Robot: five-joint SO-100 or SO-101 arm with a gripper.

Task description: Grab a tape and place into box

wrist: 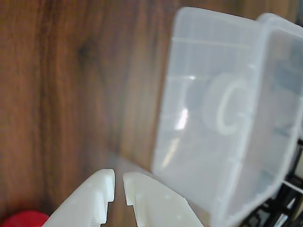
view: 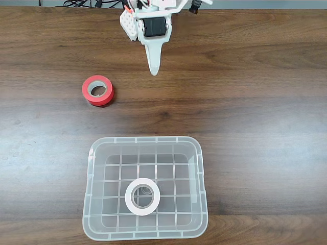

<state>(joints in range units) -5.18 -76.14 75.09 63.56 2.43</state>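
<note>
Tape (view: 142,196) lies flat inside the box (view: 91,168), near its middle. Above the bench (view: 255,102), the hand (wrist: 119,185) hangs empty, fingers nearly together, well clear. Best to retract high, avoiding the red roll (view: 98,90).

We see a dark brown wooden table (view: 255,117) with grain running across the fixed view, evenly lit. Along its far edge, black cables (view: 84,3) lie against a pale strip.
</note>
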